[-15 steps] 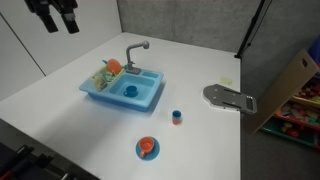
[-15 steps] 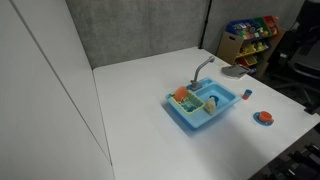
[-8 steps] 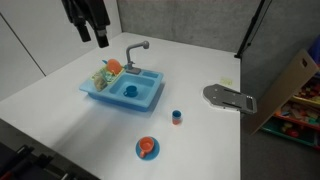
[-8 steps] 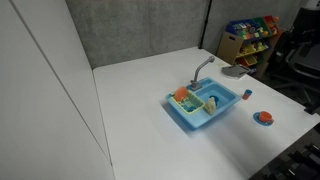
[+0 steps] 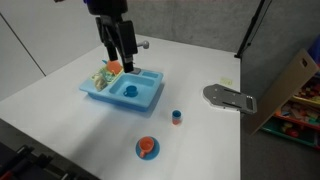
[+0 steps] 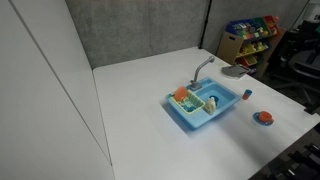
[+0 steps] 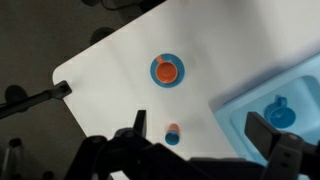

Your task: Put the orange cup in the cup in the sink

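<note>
The gripper (image 5: 120, 64) hangs above the blue toy sink (image 5: 115, 102) with its fingers spread and nothing between them. The orange cup (image 5: 147, 147) sits on a blue plate (image 5: 139, 155) on the white table (image 5: 60, 115), well apart from the sink. A blue cup (image 5: 130, 91) stands in the basin.

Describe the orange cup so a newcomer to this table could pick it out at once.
Start at the blue toy sink on the white table. On the bare tabletop past its front edge lies a round blue saucer, and the orange cup sits on it. The only nearby lookalike, a smaller orange-and-blue piece, stands straight on the table with no saucer beneath.
</note>
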You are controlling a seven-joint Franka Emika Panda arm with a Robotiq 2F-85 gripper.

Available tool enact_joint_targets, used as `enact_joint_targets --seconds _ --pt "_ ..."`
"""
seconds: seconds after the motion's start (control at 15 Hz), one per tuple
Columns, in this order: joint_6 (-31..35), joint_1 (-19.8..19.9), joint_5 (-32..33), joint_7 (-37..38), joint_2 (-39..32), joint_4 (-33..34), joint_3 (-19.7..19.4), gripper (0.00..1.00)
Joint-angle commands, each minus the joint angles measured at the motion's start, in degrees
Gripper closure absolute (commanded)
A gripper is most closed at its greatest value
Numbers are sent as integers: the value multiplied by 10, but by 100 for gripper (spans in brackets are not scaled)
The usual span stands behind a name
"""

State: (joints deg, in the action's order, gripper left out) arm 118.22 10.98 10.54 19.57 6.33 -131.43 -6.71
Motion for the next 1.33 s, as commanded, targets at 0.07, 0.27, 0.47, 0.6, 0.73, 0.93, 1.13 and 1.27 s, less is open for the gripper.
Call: enact_joint_targets --seconds 0.07,0.27,0.47,0.6,0.73,0.93,1.13,1.27 --pt "17 10 1 24 -38 10 -22 0" --pt "30 13 -2 17 -58 2 -35 0" --pt "41 13 -5 15 -82 -4 -46 0" --pt "51 12 1 21 -103 -10 -51 0" --pt "59 10 3 24 -124 -15 -55 0" --pt "74 9 0 25 -156 -20 -62 0" --pt "98 7 8 46 -190 -22 -74 0" --pt "109 5 4 55 -208 -21 -82 0"
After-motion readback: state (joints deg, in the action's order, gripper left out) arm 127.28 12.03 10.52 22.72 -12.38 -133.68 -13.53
